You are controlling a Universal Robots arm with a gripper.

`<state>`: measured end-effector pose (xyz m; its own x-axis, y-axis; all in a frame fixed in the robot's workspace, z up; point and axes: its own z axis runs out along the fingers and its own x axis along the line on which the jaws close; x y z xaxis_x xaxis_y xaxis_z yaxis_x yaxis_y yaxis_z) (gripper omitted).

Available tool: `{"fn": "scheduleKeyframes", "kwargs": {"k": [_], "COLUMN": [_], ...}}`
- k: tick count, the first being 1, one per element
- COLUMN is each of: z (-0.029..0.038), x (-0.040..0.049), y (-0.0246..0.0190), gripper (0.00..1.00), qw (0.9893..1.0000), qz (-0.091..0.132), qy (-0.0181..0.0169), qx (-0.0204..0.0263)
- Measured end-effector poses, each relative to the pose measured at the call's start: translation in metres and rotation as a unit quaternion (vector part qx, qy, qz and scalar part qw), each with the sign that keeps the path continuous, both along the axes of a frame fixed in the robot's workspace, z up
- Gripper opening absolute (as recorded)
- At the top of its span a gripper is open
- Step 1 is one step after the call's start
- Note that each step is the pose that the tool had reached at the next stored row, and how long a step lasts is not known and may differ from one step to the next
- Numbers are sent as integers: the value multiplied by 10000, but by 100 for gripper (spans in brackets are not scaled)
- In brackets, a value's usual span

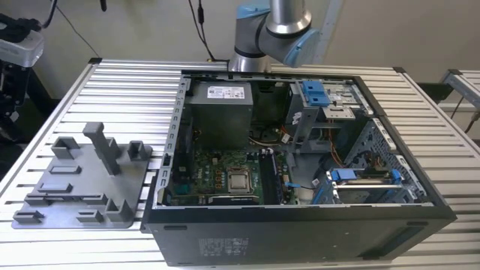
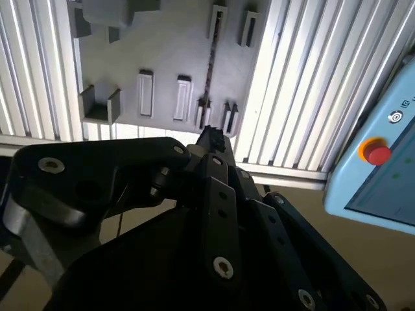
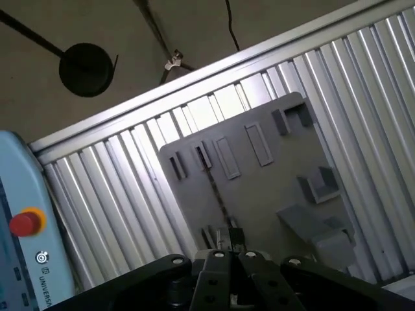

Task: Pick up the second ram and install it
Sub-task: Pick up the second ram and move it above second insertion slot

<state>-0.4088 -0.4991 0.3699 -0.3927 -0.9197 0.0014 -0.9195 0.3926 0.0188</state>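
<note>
You are at the very start of this job. The ram (image 2: 209, 71) stands on edge in a slot of the tray (image 2: 162, 45), showing in both wrist views as a thin dark strip along the tray's middle, and it has not been lifted. Your gripper (image 2: 211, 137) hangs above the tray, lined up over one end of the ram and, as far as you can judge, apart from it. It is shut, and you can see nothing in its grasp. In the exterior view the tray (image 1: 82, 185) lies on the table (image 1: 127, 84) at the lower left of the frame, just beside the open case (image 1: 300, 230), which takes up the centre and right. The arm (image 1: 274, 34) rises out of the top of the frame behind the case. The motherboard (image 1: 225, 169) lies in the case's lower left part, and whether a stick already sits in its slots is too fine to tell. By that reckoning, both the pick-up and the install are undone.
</note>
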Motion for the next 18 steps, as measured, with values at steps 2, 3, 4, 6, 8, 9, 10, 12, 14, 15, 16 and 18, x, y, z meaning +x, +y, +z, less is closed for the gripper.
{"fn": "scheduleKeyframes", "kwargs": {"k": [2,3,4,6,8,9,10,12,14,15,16,18], "z": [-2,-2,-3,-7,-10,-13,-17,-23,-26,-28,-32,-36], "x": [0,0,0,0,0,1,0,-1,-1,-1,-2,-4], "y": [0,0,0,0,0,-1,-1,0,-1,-1,-1,0], "gripper": [11,11,11,11,11,11,11,11,11,11,11,11], "qw": [9999,9998,9997,9993,9989,9987,9986,9984,9979,9976,9973,9966], "qz": [117,177,236,343,425,454,474,509,546,562,587,688], "qy": [-24,-41,-69,-145,-205,-218,-222,-228,-236,-240,-242,-236], "qx": [-29,-43,-57,-63,-64,-62,-43,71,241,322,370,384]}}
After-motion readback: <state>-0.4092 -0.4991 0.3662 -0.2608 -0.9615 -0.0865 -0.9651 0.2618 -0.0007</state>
